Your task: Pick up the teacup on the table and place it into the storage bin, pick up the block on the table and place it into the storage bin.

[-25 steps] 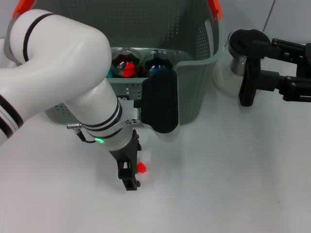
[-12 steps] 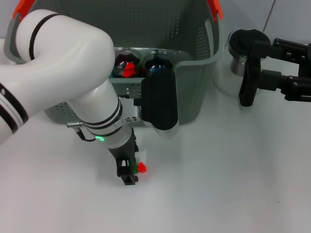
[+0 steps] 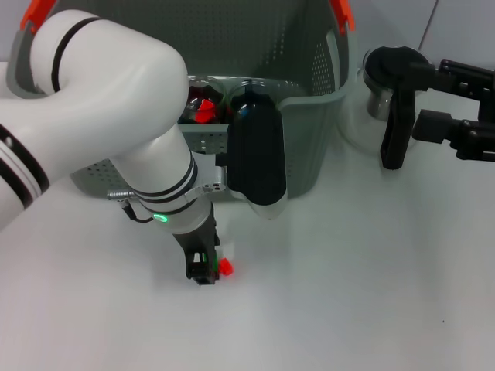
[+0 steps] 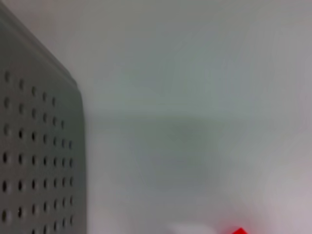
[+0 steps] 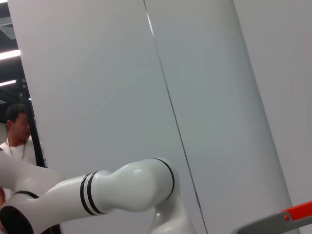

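Two arms are showing in our head view. Our left gripper (image 3: 204,272), black and pointing down at the lower centre of the frame, is hovering low over the plain white flat tabletop (image 3: 348,294), and the small red block (image 3: 226,267) is lying just beside its tip on the right; its jaws are standing mostly open and closing, but we cannot tell whether they are touching the block. In our left wrist view the block (image 4: 239,231) is peeking in at the lower edge, well to the right of the perforated wall of the large grey perforated plastic storage bin (image 4: 34,156). The bin (image 3: 309,139) is filling the upper centre of the head view, and it is holding round glass cups with red and blue pieces inside (image 3: 203,104). Our right gripper (image 3: 402,116) is waiting at the upper right, in front of a clear glass pitcher with a black lid (image 3: 383,73), its fingers spread apart and gripping nothing.
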